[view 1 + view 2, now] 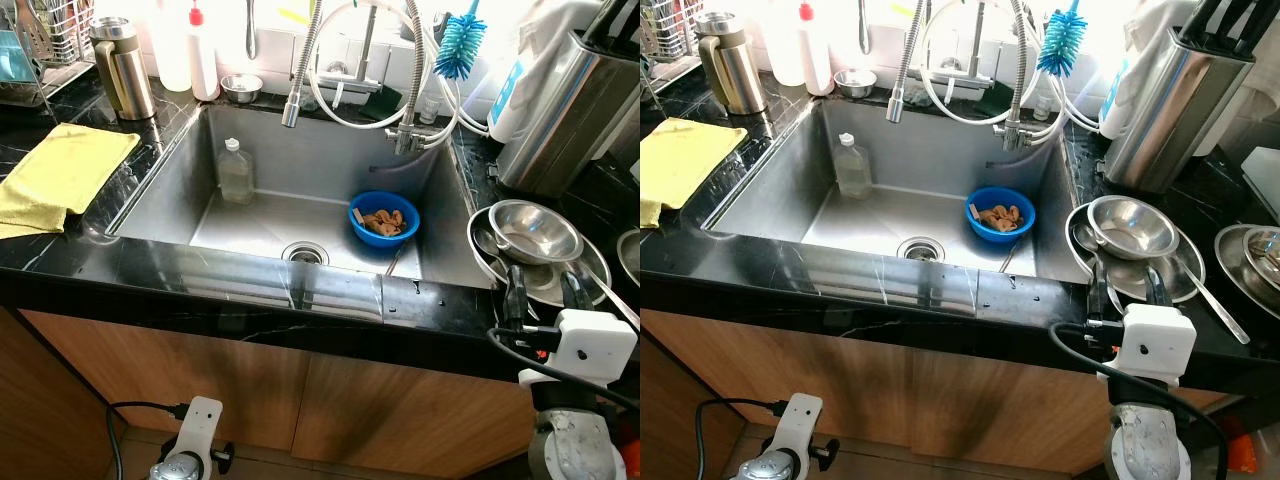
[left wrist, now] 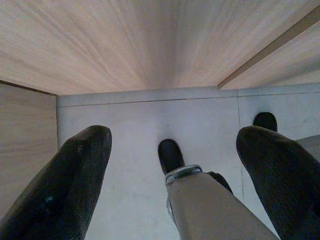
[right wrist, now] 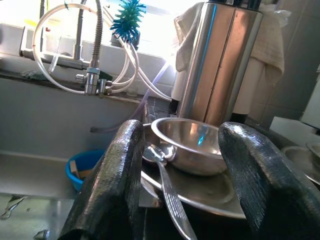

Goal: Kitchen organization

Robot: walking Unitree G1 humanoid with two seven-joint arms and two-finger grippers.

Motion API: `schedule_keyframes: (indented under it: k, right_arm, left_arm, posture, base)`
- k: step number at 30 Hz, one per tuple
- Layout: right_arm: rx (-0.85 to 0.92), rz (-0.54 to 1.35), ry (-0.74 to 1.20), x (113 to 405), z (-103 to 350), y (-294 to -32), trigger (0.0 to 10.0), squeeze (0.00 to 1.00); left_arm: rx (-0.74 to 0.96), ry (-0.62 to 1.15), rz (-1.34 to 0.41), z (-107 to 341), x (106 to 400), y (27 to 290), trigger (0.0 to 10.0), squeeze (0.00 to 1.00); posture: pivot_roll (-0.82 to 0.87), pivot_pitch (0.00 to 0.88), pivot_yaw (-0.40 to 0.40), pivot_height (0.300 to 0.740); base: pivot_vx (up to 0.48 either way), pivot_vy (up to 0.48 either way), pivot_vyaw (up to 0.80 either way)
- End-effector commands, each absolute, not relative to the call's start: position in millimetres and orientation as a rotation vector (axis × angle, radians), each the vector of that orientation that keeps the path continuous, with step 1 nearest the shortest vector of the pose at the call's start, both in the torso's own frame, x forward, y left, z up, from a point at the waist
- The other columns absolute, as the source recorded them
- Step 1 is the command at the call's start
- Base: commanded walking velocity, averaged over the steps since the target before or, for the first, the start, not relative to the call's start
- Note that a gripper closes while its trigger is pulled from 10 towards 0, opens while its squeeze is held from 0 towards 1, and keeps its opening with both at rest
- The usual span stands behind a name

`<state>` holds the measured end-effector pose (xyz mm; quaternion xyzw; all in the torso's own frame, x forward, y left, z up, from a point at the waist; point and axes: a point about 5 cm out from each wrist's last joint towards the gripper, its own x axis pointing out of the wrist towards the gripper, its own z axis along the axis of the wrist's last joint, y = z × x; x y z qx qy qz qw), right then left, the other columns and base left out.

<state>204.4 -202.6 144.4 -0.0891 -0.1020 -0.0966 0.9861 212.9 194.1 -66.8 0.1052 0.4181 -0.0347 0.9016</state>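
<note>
A steel sink [image 1: 320, 160] holds a blue bowl [image 1: 384, 218] of brown food scraps and a clear bottle [image 1: 236, 172] standing at its back left. On the right counter a steel bowl [image 1: 530, 232] rests on a steel plate [image 1: 592, 278] with a spoon [image 3: 167, 192] lying across it. My right gripper [image 1: 545, 295] is open at the counter's front edge, its fingers [image 3: 115, 180] pointing at that bowl and a little short of the plate. My left gripper [image 2: 172, 170] hangs open below the counter by the wooden cabinet, pointing at the floor.
A yellow cloth [image 1: 60, 175] lies on the left counter, with a metal jug [image 1: 122, 68], a white squeeze bottle [image 1: 203, 55] and a small steel bowl [image 1: 241, 87] behind. A pull-out tap [image 1: 293, 105], a blue brush [image 1: 460, 45] and a tall steel holder [image 1: 565, 110] stand at the back right.
</note>
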Motion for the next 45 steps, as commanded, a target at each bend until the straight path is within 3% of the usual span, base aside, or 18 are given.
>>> schedule_keyframes:
  k: [1,45]
  right_arm:
    - [-0.171,-0.195,-0.212,202.4,145.9,-205.2,10.0,0.00]
    - [-0.101,-0.172,-0.107,202.8,117.4,-216.0,10.0,0.00]
  left_arm:
    - [0.231,0.879,-0.099,-69.1,209.7,191.7,10.0,0.00]
    - [0.222,0.876,-0.087,-68.9,210.3,191.1,10.0,0.00]
  posture:
    - [0.15,0.070,-0.127,0.736]
    - [0.15,0.087,-0.133,0.736]
  base:
    - [0.000,0.000,0.00]
    - [0.000,0.000,0.00]
